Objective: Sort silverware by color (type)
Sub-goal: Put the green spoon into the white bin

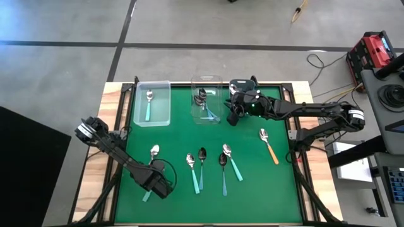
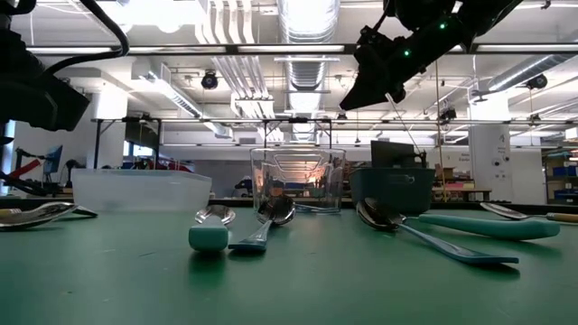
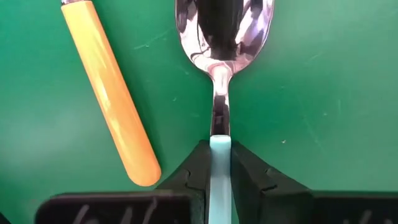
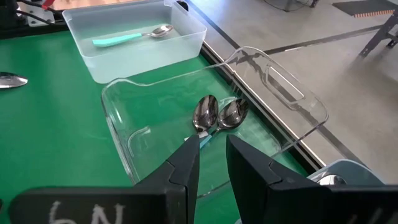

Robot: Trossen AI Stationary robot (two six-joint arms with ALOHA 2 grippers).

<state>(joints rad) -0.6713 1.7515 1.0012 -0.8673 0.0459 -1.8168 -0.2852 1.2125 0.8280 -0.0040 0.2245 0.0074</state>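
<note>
My left gripper (image 1: pixel 158 181) (image 3: pixel 220 149) is at the green mat's near left, shut on a mint-handled spoon (image 1: pixel 153 153) (image 3: pixel 221 37). An orange handle (image 3: pixel 112 93) lies beside that spoon. My right gripper (image 1: pixel 233 116) (image 4: pixel 212 146) (image 2: pixel 361 90) hangs nearly shut and holds nothing. It is above the near right side of a clear bin (image 1: pixel 218 81) (image 4: pixel 273 87), in which two blue-teal spoons (image 4: pixel 217 115) lie. A frosted bin (image 1: pixel 140 113) (image 4: pixel 186 37) holds one mint spoon (image 1: pixel 148 104). Several teal and blue spoons (image 1: pixel 211 167) and an orange one (image 1: pixel 269 145) lie on the mat. My left gripper pinches the mint spoon's plastic handle (image 3: pixel 220 144) between its two fingers, right where the handle meets the metal neck. The fingers come from above and stand on either side of the handle. The spoon lies level along the mat. The handle's free end (image 1: pixel 146 197) sticks out past the gripper.
A dark grey-teal bin (image 2: pixel 393 190) (image 4: pixel 348 171) stands at the far edge, right of the clear bin, with a spoon bowl (image 4: pixel 328 180) showing inside. Wooden table borders (image 1: pixel 113 126) frame the mat. Bare mat lies between the bins and the spoon row.
</note>
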